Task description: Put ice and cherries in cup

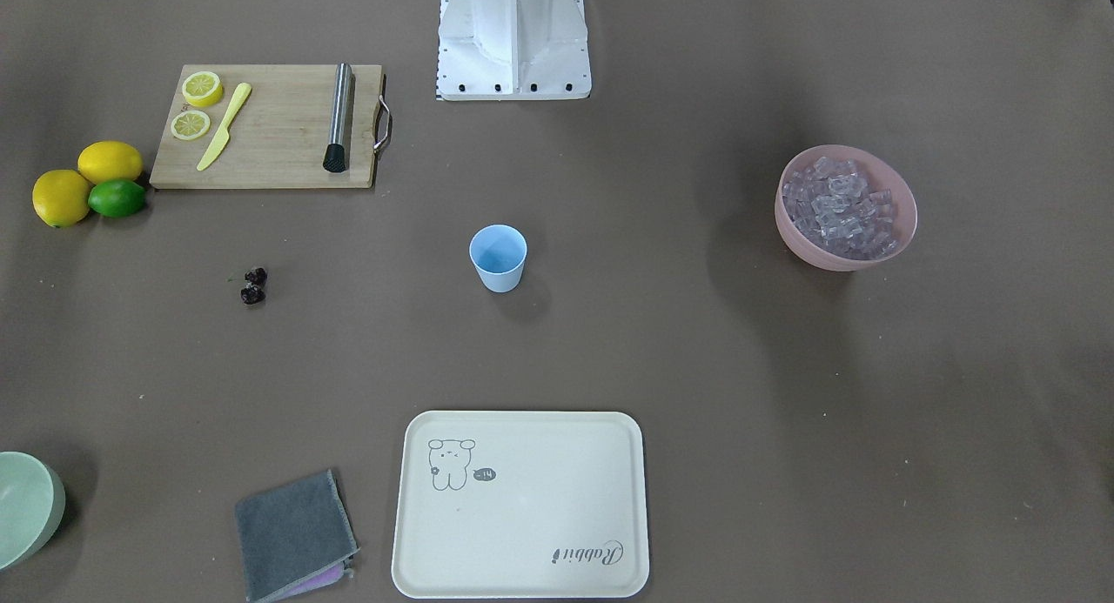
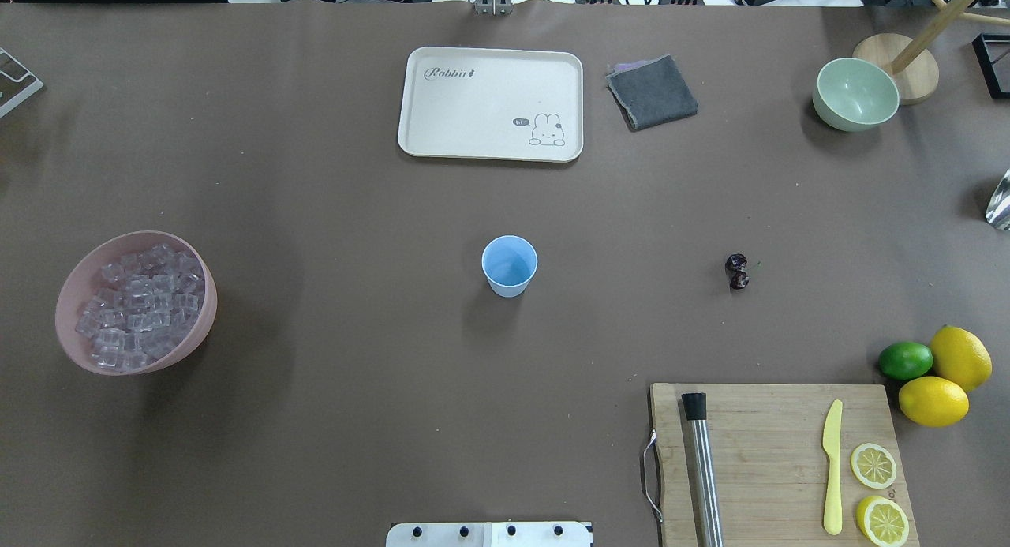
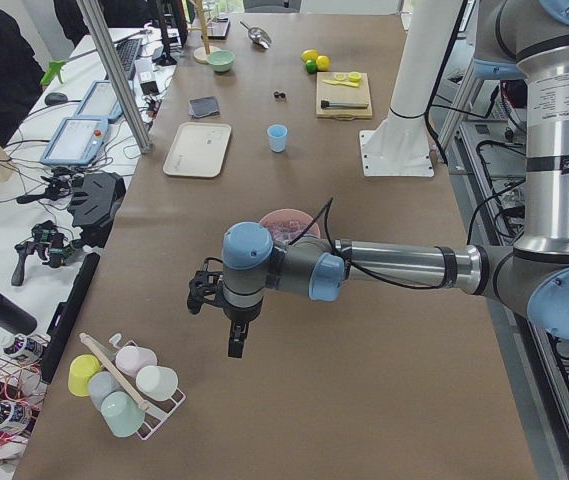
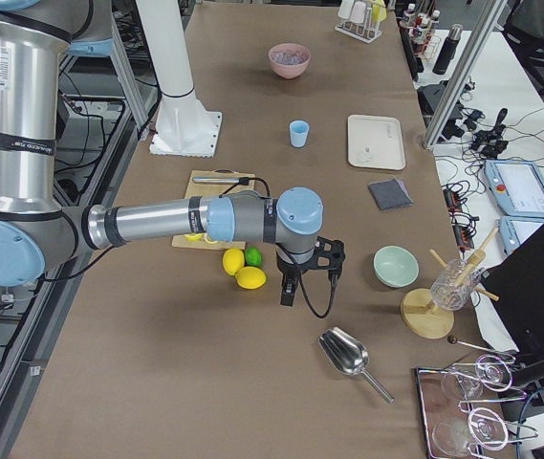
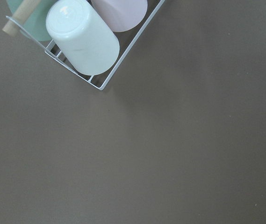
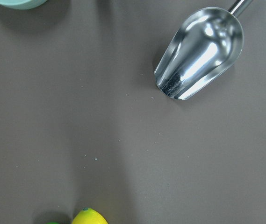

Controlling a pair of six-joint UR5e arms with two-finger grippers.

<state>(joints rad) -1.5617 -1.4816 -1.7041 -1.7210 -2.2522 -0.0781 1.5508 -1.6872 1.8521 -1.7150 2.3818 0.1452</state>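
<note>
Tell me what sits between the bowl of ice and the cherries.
Only the cup, upright and empty, stands between the ice and the cherries; the overhead view shows it.

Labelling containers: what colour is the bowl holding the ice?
Pink bowl, clearest in the overhead exterior view.

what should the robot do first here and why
Probably swing the right gripper in toward the cherries: the cup is empty, the cherries lie loose on the table on that arm's side, and the gripper hovers out by the lemons, away from both.
</note>
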